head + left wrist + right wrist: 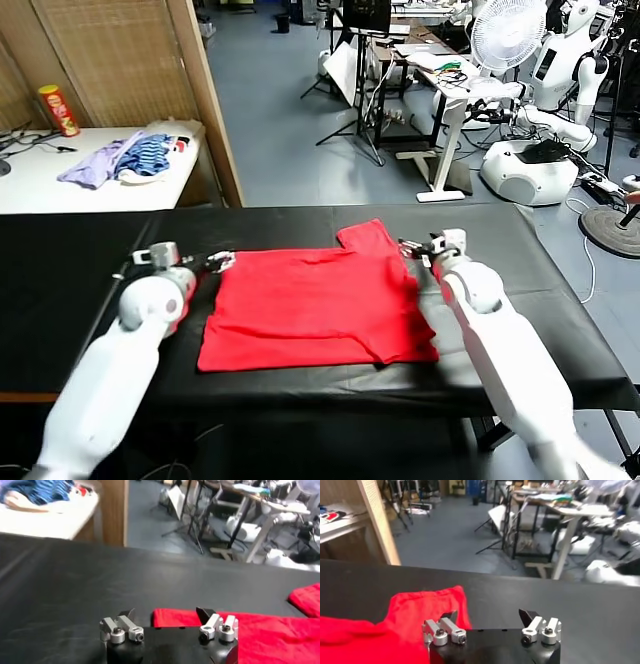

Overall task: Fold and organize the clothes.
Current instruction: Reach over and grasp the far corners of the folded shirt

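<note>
- Jaws apart on both sides: the left gripper (166, 614) sits low at the far left corner of the red T-shirt (315, 305), the right gripper (489, 614) beside the sleeve, each holding nothing.
- The shirt lies flat between them on the black table (60, 260), partly folded, one sleeve poking out toward the far edge; they look lined up to pinch its far edge.
- Well beyond the left jaws, a heap of clothes (125, 160) and a can (58, 110) on a white side table; nothing blocks either gripper.
</note>
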